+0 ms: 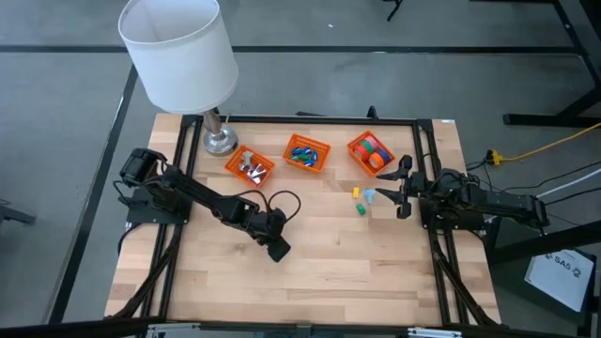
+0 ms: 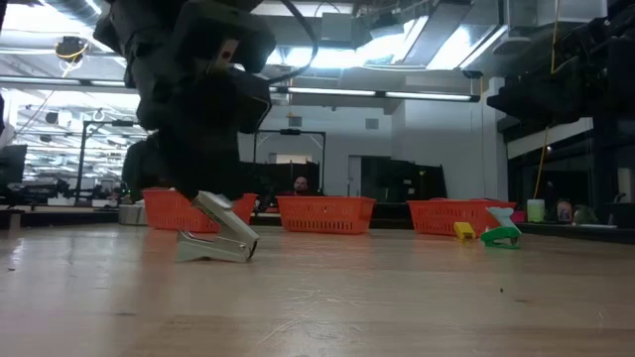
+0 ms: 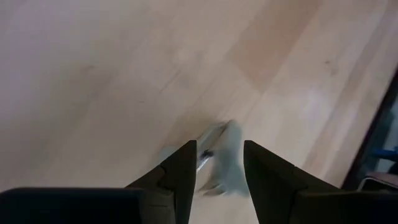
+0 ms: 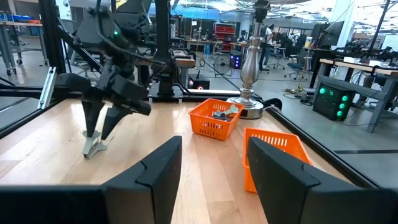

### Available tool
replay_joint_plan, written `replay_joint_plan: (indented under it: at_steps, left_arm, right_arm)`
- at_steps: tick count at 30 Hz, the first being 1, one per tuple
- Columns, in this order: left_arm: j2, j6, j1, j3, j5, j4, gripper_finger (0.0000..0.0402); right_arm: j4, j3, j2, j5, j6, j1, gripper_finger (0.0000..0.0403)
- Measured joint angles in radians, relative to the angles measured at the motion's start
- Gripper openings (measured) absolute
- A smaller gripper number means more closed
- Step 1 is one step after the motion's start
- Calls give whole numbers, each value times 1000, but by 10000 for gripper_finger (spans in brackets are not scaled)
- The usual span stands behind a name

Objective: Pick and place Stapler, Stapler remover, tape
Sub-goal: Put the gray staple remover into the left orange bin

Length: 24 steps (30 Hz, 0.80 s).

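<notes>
Both arms (image 1: 202, 199) were matte black, built of blocky jointed segments; a black cable (image 1: 282, 199) looped above the left pincer (image 1: 278, 250), whose fingers (image 3: 180, 177) were flat, dark wedges.

Bare bench (image 1: 329, 263) spans the frame's lower half; three orange baskets (image 1: 308, 153) and a lamp (image 1: 183, 56) crowd the upper edge.

Overhead, level, wrist views share the table (image 1: 319, 244), seemingly.
</notes>
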Motion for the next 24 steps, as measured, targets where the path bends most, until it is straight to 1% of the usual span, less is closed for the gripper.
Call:
replay_joint_plan:
  at_steps: [5, 8, 11, 19, 21, 24]
  left_arm:
    - [20, 0, -3, 1, 8, 22, 124]
    - [19, 9, -3, 1, 12, 22, 113]
    - [19, 16, -3, 1, 19, 23, 92]
    - [18, 26, -3, 3, 21, 31, 17]
    - [17, 27, -3, 3, 21, 32, 9]
    - [17, 48, -3, 6, 19, 31, 10]
  right_arm:
    - [0, 0, 0, 0, 0, 0, 188]
    - [0, 0, 0, 0, 0, 0, 188]
    - [0, 0, 0, 0, 0, 0, 188]
    - [0, 0, 0, 0, 0, 0, 188]
    - [0, 0, 0, 0, 0, 0, 188]
    - [0, 0, 0, 0, 0, 0, 188]
